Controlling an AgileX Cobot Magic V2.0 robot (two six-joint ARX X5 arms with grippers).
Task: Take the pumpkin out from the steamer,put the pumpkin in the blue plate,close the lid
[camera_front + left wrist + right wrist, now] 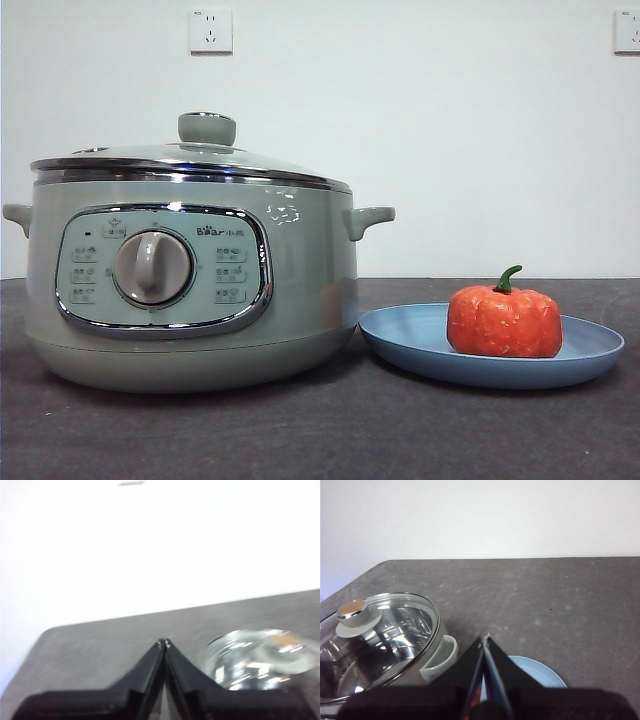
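The orange-red pumpkin (504,320) with its green stem sits in the blue plate (400,340) at the right of the table. To its left stands the pale green steamer (190,290), and the glass lid (185,158) with its green knob rests shut on top. My left gripper (164,642) is shut with nothing in it, high above the table, the lid (260,657) showing blurred beside it. Equally empty and shut, my right gripper (486,639) hangs above the steamer's handle (442,657) and the blue plate (540,672). Neither gripper shows in the front view.
The dark grey table (330,430) carries only the steamer and plate. A white wall with two sockets (210,30) stands behind. The table's far edge and a cut corner (385,567) show in the right wrist view.
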